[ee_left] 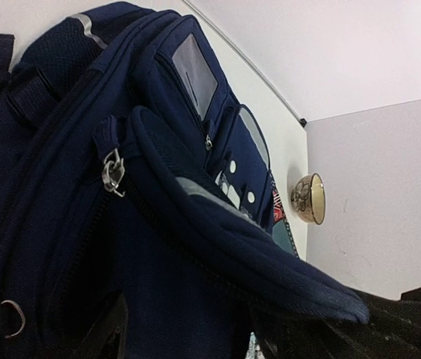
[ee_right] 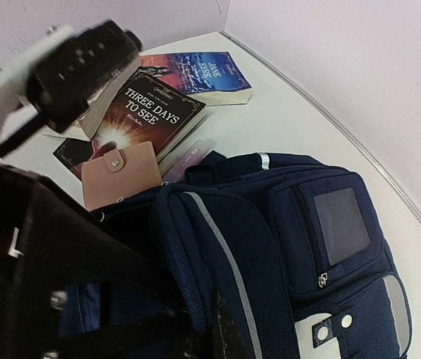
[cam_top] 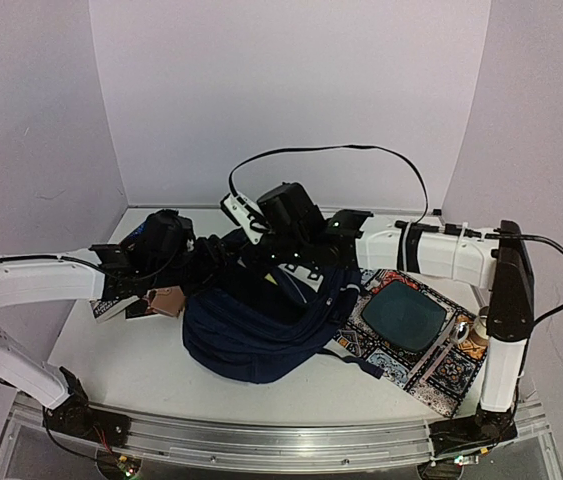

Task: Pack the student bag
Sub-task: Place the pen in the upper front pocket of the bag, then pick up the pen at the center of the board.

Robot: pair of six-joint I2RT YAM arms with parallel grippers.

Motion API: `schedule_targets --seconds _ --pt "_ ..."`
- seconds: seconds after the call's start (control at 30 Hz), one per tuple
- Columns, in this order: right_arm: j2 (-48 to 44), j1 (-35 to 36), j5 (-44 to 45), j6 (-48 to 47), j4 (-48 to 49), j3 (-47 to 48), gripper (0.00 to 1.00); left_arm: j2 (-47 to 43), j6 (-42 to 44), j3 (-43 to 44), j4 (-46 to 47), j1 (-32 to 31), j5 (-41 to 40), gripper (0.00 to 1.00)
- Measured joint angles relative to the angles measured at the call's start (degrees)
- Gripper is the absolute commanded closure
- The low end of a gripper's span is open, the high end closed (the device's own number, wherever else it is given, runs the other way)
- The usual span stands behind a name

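The student bag (cam_top: 261, 335), a dark navy backpack, lies in the middle of the table with its mouth toward the left. My right gripper (ee_right: 195, 329) is shut on the edge of the bag's top flap and holds it raised; from above it sits at the bag's top (cam_top: 258, 258). My left gripper (ee_left: 188, 307) is at the bag's mouth, its dark fingers spread wide with navy fabric between them and nothing pinched. From above, the left gripper (cam_top: 201, 262) is just left of the right one. The bag's grey-blue panel (ee_right: 341, 224) faces up.
A tan wallet (ee_right: 120, 176) lies at the bag's mouth, and beyond it the books "Three Days to See" (ee_right: 150, 112) and "Jane Eyre" (ee_right: 203, 71). A patterned mat (cam_top: 441, 375) with a dark teal panel lies right of the bag. A small bowl (cam_top: 481, 325) stands at the far right.
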Motion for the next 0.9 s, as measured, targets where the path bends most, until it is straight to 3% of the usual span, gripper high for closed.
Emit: schedule_targets --seconds 0.17,0.33,0.63,0.9 --pt "0.0 0.0 2.0 -0.4 1.0 -1.1 1.0 -7.6 5.2 -1.1 -8.0 -0.1 -4.6 0.26" --pt "0.0 0.1 2.9 -0.6 1.8 -2.2 1.0 -11.0 9.4 -1.7 -15.3 1.2 -7.8 0.3" --pt "-0.1 0.2 3.9 -0.6 2.5 -3.1 1.0 0.0 17.6 -1.7 -22.2 10.3 -6.0 0.35" --pt "-0.2 0.1 3.7 -0.6 2.4 -3.1 1.0 8.5 22.9 2.2 -22.5 12.4 -3.1 0.54"
